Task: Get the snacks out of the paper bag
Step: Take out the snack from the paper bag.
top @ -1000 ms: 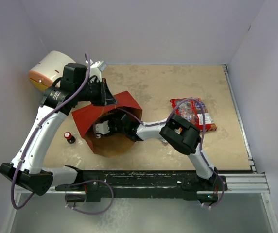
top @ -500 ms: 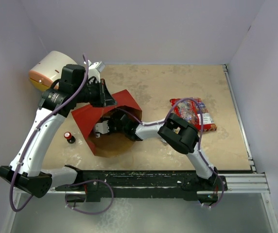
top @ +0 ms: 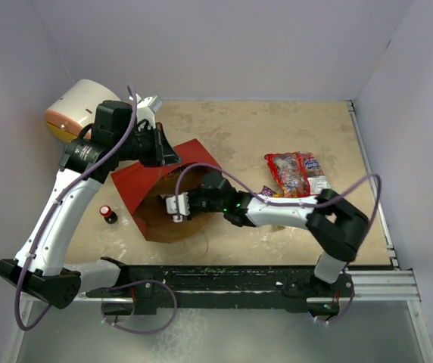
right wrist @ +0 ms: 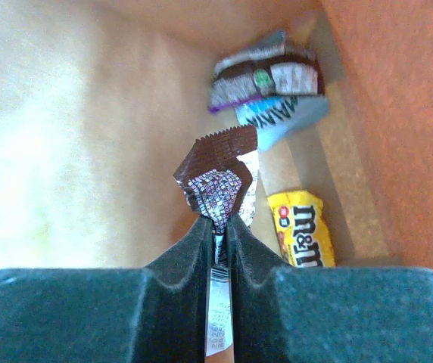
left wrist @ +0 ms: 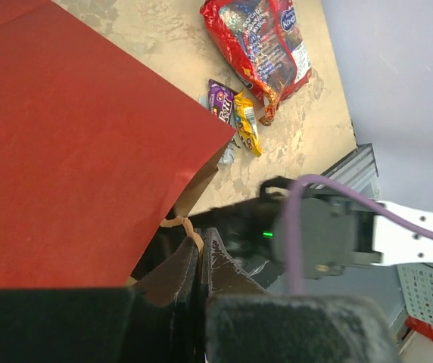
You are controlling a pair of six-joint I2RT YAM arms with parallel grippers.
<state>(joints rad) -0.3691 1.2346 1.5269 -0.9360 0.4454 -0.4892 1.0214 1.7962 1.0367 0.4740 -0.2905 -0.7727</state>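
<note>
The paper bag (top: 135, 189) lies on its side, red outside and brown kraft inside, with its mouth facing the arms. My left gripper (top: 166, 156) is shut on the bag's thin string handle (left wrist: 177, 222) and holds the upper rim up. My right gripper (right wrist: 218, 224) reaches into the mouth (top: 174, 205) and is shut on a dark brown wrapper (right wrist: 218, 170). Deeper inside lie a yellow candy packet (right wrist: 301, 228), another dark wrapper (right wrist: 266, 78) and a silvery-blue wrapper (right wrist: 281, 117). Out on the table lie a large red-and-clear bag (top: 288, 172), a purple packet (left wrist: 221, 100) and a yellow packet (left wrist: 247, 130).
A white drum with an orange-yellow end (top: 76, 110) stands at the far left behind the left arm. A small dark bottle with a red cap (top: 108, 215) sits left of the bag. Walls close in the table on three sides; a metal rail (top: 368, 283) runs along the front.
My right gripper has closed on the dark brown wrapper inside the bag. The right arm's elbow has swung out to the right. The left arm has held still.
</note>
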